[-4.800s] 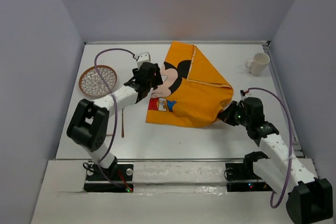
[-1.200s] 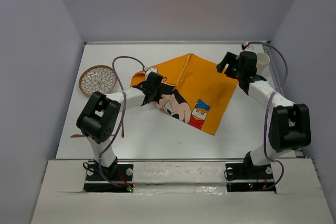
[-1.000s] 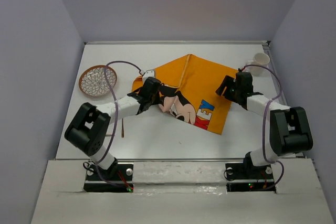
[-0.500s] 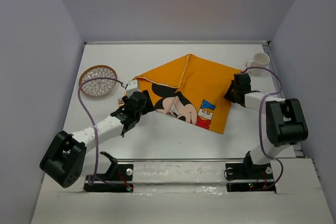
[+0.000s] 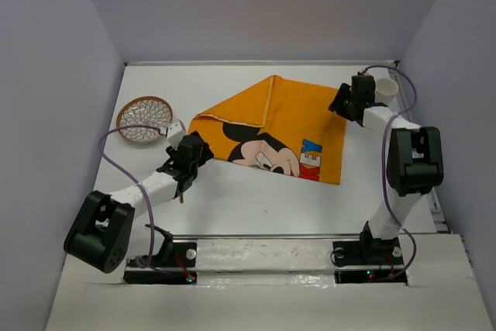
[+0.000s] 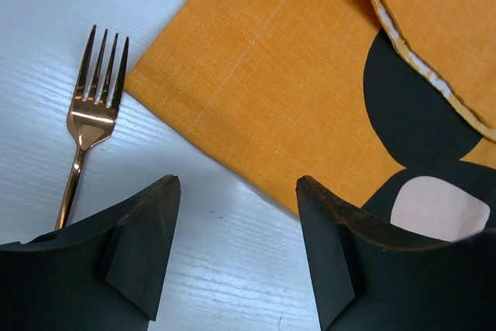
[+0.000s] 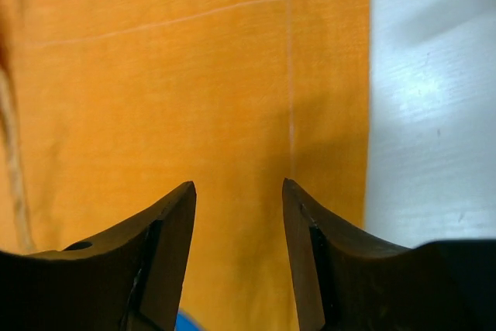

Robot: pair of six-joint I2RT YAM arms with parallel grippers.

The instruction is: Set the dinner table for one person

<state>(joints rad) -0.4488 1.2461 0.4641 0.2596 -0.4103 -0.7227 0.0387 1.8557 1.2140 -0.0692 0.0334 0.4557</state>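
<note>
The dinner table is a white tabletop. An orange Mickey Mouse mat lies spread on it, with one flap folded over along a white-stitched hem. My left gripper hovers open at the mat's left corner. The mat's edge and bare table show between its fingertips. A copper fork lies just left of that corner. My right gripper stands open over the mat's far right part, close to its right edge. Nothing is held between its fingertips.
A round brown-rimmed patterned plate sits at the far left. A white cup stands at the far right corner, just behind my right wrist. Grey walls close in the table on three sides.
The mat has been drawn flatter, its near corner shifting right. My left gripper backed off the mat's left corner. My right gripper moved toward the far right corner and opened.
</note>
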